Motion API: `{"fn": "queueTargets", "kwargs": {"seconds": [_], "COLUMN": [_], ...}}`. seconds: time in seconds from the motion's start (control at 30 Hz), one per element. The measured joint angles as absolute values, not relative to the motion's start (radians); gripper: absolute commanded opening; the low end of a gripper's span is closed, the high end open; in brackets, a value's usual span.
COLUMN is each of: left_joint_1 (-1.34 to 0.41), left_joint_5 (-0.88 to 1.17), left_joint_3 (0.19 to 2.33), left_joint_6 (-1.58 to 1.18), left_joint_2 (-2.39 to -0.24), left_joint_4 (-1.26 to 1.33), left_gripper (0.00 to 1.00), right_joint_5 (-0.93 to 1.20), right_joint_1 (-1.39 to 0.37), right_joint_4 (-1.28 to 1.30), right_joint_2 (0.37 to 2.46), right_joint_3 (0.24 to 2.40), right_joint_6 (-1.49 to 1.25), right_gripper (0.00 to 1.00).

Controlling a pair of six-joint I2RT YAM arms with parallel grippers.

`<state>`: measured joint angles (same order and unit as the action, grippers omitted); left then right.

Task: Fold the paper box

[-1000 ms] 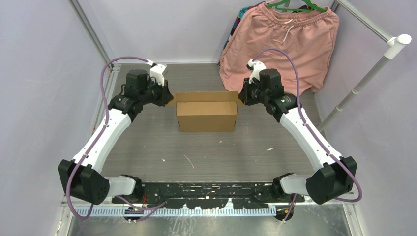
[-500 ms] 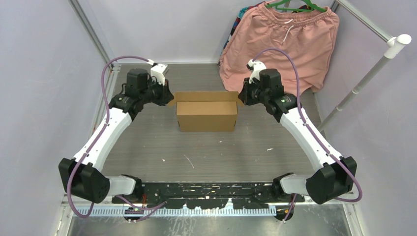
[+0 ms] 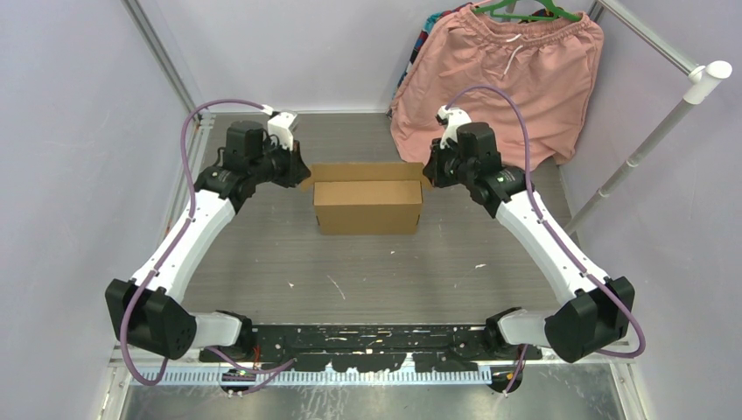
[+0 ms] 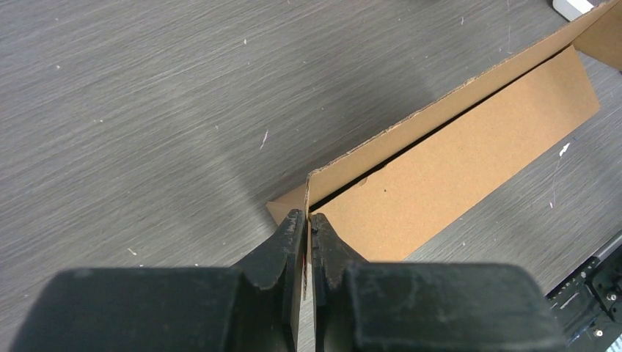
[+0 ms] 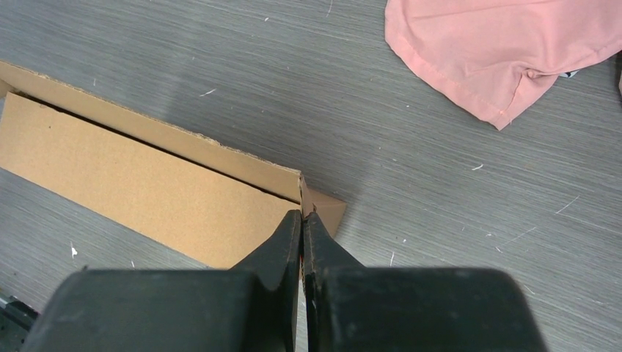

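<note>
The paper box (image 3: 367,206) is sitting at the far middle of the desk (image 3: 350,271), with its long axis running left to right and its broad wall facing near. The left tool (image 4: 307,220) is clamping the thin cardboard edge at the box's left end. The right tool (image 5: 301,218) is clamping the right end in the same way. Pink shorts (image 3: 516,79) are hanging at the far right.

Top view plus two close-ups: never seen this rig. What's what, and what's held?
Two robot arms bolted at the near edge of a table, each with a two-finger gripper. The wide picture is from a fixed camera above and behind them; the close-ups are from wrist cameras looking past their own black fingers. On the table stands a brown paper box; pink shorts hang at the far right. The left gripper pinches the box's left end flap, the right gripper its right end, both shut on cardboard.
</note>
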<state>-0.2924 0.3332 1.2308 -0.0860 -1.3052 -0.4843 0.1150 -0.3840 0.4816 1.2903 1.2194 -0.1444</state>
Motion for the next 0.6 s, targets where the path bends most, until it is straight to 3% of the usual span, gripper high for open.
{"fn": "queueTargets", "kwargs": {"seconds": [0.6], "left_joint_1": [-0.304], "left_joint_5": [0.299], "left_joint_3": [1.253], "left_joint_6": [-0.132], "left_joint_2": [-1.328], "left_joint_4": [-0.495], "left_gripper": [0.1], "right_joint_5": [0.03], "right_joint_1": [-0.42], "right_joint_4": [0.502], "right_joint_2": [1.322], "right_joint_3": [1.256], "right_joint_6": [-0.183], "right_gripper": [0.01]}}
